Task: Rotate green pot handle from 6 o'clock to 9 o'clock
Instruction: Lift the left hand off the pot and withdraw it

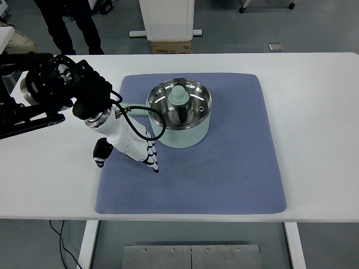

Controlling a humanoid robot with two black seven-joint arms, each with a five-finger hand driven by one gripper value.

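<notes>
one arm working: the left hand (130,144) comes in from the upper left of the frame and sits at centre-left on the blue mat (224,168), just beside the green pot's (180,112) lower-left wall. its fingers (150,157) are spread open, the white ones pointing down and right, the black one apart at left; i can't tell whether they are resting on the mat. the right hand is not in view.

pot sits on the upper middle of the mat, steel inside, a clear lid with a pale green knob on top. a dark bar (134,110) runs left from the rim toward the wrist, but i can't tell pot handle from black cable (151,128) there, so handle clock position is unclear from this frame.

risks, as i judge them:
- the cable loops right against the pot wall; any wrist swing could snag or drag the pot.
- pot is light and the mat is soft cloth: a sideways push could slide the pot rather than turn it, or bunch the mat.
- fingers are low on the mat, so they could catch the weave.
- the lid may rattle or shift.
- a person's legs (70,25) stand near the table (314,84) at upper left, close to the arm's sweep.

writing: a cardboard box (171,46) at top centre has print, too small to read. no brand visible elsewhere.
</notes>
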